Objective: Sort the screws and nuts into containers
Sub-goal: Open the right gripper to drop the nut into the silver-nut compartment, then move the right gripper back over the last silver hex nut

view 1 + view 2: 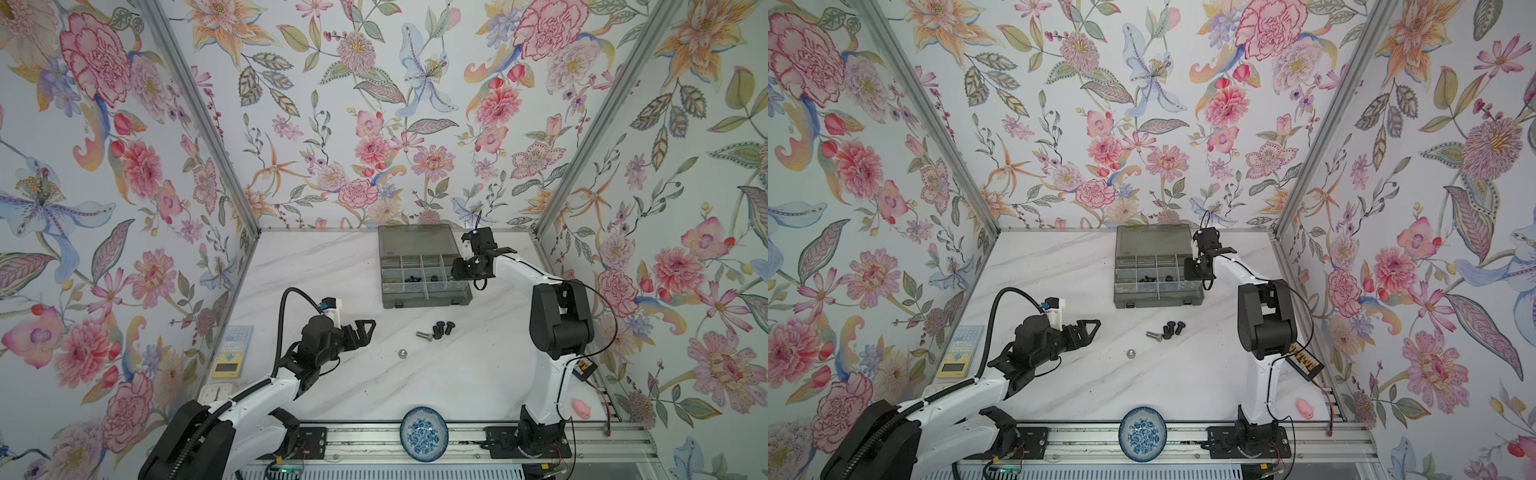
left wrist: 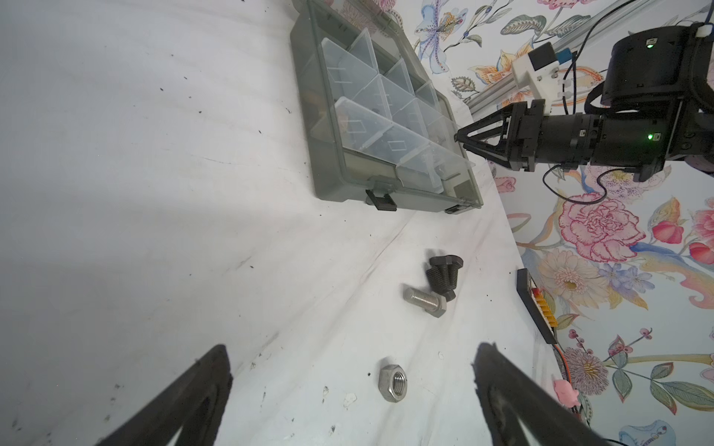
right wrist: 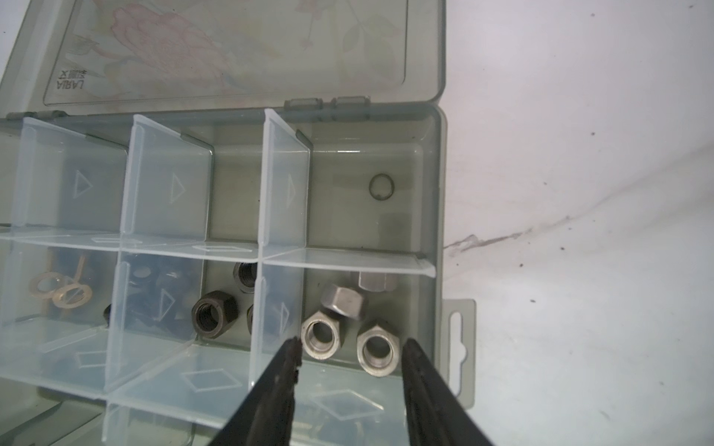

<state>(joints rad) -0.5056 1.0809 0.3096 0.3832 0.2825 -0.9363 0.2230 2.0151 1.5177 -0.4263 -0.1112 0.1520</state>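
The bench (image 1: 332,266) is a white surface with grey marble veins and many small dark specks on it. Three walls (image 1: 374,104) covered in large flower wallpaper close it in. An aluminium rail (image 1: 374,442) runs along its near edge, and both arms are mounted there. The grey organiser box (image 1: 428,300) stands at the back of the bench. Its lid (image 1: 415,241) is open and lies flat behind the box, toward the back wall.

Inside the box, clear dividers (image 3: 286,181) make small compartments (image 3: 347,216). In the middle row, the end compartment on the right arm's side holds four silver hex nuts (image 3: 376,349). The next compartment of that row holds black hex nuts (image 3: 213,313). The one after it holds dark pieces, seen only through the dividers. In the row beside the lid hinge, the end compartment holds one thin ring (image 3: 381,187).

The right gripper (image 3: 351,343) hangs over the compartment of the silver hex nuts, its jaws parted and gripping nothing.

In front of the box, on its latch side, a few black screws (image 1: 442,328) lie together on the bench. One silver screw (image 1: 424,336) lies just beside them. A single silver nut (image 1: 402,353) lies farther from the box. The left gripper (image 1: 369,330) is also in front of the box, apart from this nut, with its jaws wide apart and empty.
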